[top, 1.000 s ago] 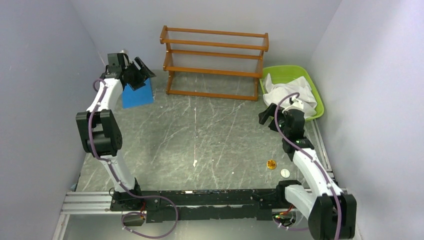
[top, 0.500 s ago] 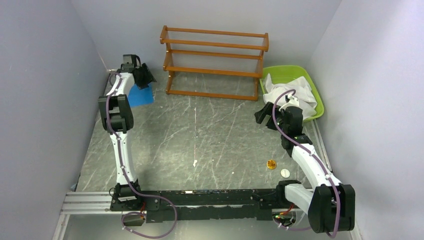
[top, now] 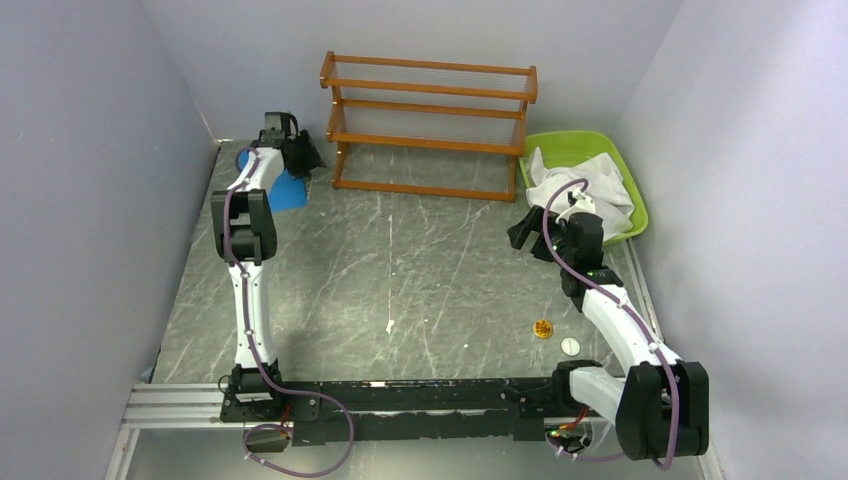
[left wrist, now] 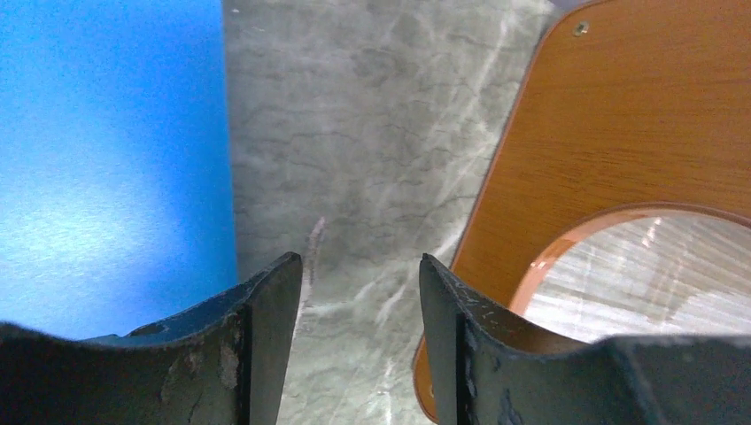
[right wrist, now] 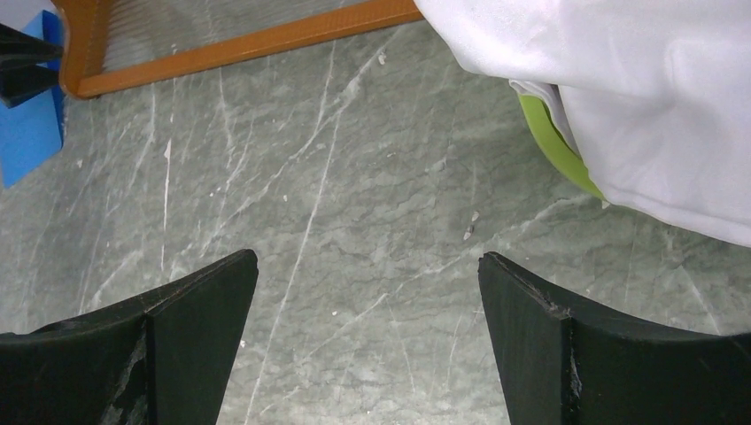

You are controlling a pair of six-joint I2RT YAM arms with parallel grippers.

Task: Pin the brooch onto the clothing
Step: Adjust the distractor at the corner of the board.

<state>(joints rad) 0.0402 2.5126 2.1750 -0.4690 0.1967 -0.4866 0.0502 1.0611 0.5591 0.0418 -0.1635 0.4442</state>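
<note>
The clothing (top: pixel 598 178), a white shirt, lies crumpled in a green basket (top: pixel 588 142) at the far right of the grey table (top: pixel 400 260). One fold spills over the rim toward the right arm. Bunched like that it offers no flat patch for a pin, so I judge it must come out and be spread first. A small round orange-yellow piece (top: pixel 542 328), likely the brooch, sits on the table well apart from the basket, near the right arm's base, with a pale round piece (top: pixel 570 346) just beside it. The right gripper (right wrist: pixel 367 266) hangs near the spilling fold with its jaws spread wide and empty, apparently placed to take the fabric. The left gripper (left wrist: pixel 359 266) is well apart at the back left, between a blue block (left wrist: pixel 106 133) and the end of a wooden rack (left wrist: pixel 620 133). Its jaws are partly apart with only bare table between them, holding nothing.
</note>
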